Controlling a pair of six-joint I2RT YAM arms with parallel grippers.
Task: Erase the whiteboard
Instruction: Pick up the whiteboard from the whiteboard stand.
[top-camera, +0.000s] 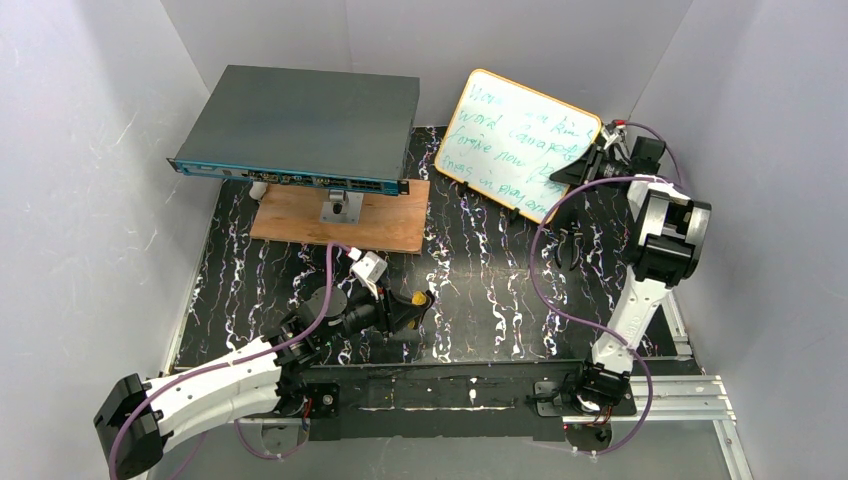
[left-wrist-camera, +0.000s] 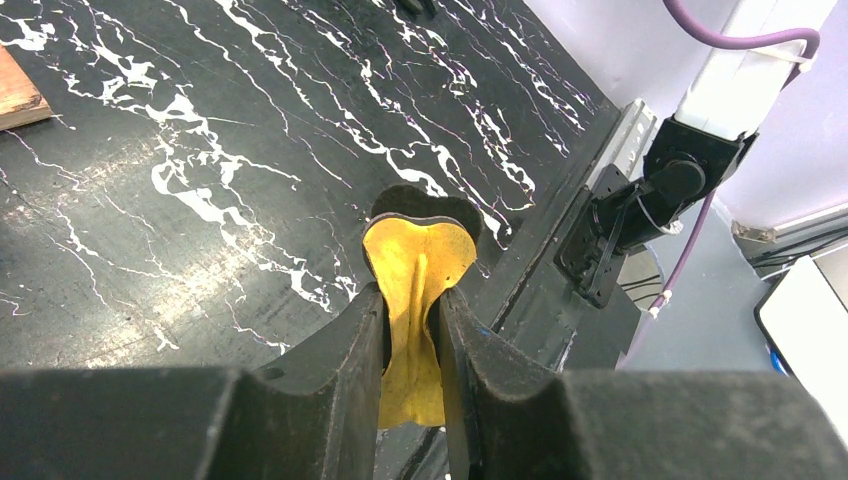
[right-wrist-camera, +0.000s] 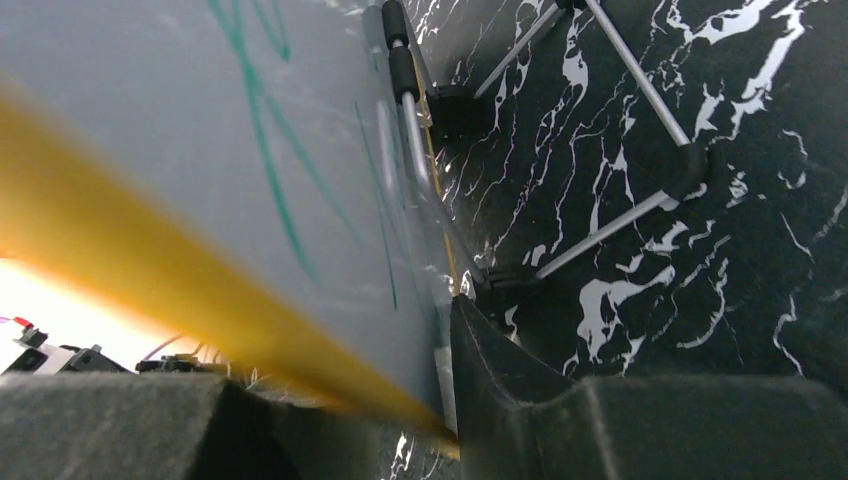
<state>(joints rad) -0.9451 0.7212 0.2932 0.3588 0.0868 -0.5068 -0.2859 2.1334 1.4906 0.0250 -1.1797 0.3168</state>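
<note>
Whiteboard (top-camera: 520, 140), small, yellow-framed, green-scribbled, is leaning far right, and we are judging it light, stiff, tippy: our right gripper (top-camera: 585, 165) is straddling its frame edge, clamped or not we cannot tell, left gripper (left-wrist-camera: 412, 305) pinching a soft yellow eraser (left-wrist-camera: 415, 250).

We read this as a robotics lab test cell, not a home or office. Plain white panel walls (top-camera: 90, 150) box in three sides. The cell floor is a black mat with white marbling (top-camera: 480, 290). Two white-and-black robot arms, left (top-camera: 215, 385) and right (top-camera: 640, 290), are bolted to a black base plate (top-camera: 450, 390) on silver slotted aluminium rails (top-camera: 690, 395), with purple cables (top-camera: 532, 262) looped loose. Staged props: a flat dark-grey metal box with a port row (top-camera: 300, 125) on a brown wooden board (top-camera: 330, 225), and a small white board with yellow-orange frame and green handwriting (top-camera: 520, 140) on a wire stand (right-wrist-camera: 610, 225).
</note>
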